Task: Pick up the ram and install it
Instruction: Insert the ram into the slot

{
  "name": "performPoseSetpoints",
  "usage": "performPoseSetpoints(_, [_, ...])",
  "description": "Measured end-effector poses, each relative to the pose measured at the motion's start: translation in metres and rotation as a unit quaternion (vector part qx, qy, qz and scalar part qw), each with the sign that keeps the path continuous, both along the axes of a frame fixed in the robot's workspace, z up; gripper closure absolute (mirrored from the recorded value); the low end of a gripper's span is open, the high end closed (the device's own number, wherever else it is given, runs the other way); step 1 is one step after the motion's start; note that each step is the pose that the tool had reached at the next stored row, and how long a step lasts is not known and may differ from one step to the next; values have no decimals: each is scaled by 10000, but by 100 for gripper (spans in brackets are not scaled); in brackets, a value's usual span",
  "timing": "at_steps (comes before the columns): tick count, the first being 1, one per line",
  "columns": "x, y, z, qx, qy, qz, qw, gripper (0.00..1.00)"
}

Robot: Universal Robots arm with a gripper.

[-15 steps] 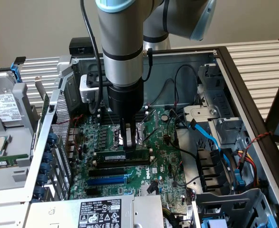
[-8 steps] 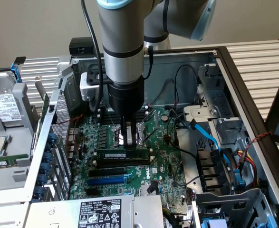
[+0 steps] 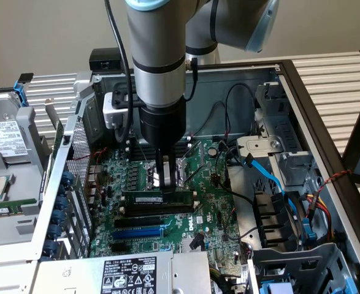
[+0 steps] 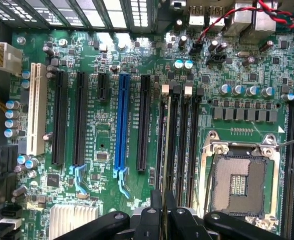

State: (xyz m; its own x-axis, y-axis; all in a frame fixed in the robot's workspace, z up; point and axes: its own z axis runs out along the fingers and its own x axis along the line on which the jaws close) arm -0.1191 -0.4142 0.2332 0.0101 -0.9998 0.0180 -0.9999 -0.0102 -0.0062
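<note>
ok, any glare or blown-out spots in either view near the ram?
Exterior view: soft, even light, no glare on the ram, its label readable as a pale patch. Wrist view: the vent slots blow out white, and glare spills onto the motherboard beside them; the memory slot area is evenly lit.

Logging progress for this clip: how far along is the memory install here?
Done: the ram is picked up. In hand: the gripper is shut on its top edge, holding it upright along the black memory slots. Left: it is not released, and it is not yet fully seated.
</note>
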Motion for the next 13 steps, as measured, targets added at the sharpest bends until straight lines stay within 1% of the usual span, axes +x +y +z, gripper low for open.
performPoseSetpoints(3, [-6, 3, 56, 0, -3, 1, 10000, 86])
performPoseSetpoints(4, [-13, 4, 62, 0, -31, 3, 10000, 86])
performPoseSetpoints(5, [-18, 8, 61, -1, -104, 3, 9999, 86])
performPoseSetpoints(7, [-32, 19, 61, -5, -286, 3, 9996, 86])
performPoseSetpoints(8, [-49, 23, 61, -6, -324, 3, 9995, 86])
performPoseSetpoints(9, [-69, 23, 60, -5, -329, 3, 9995, 86])
performPoseSetpoints(12, [-111, 26, 61, -12, -329, 3, 9995, 86])
performPoseSetpoints(13, [-119, 26, 59, -20, -329, 4, 9995, 86])
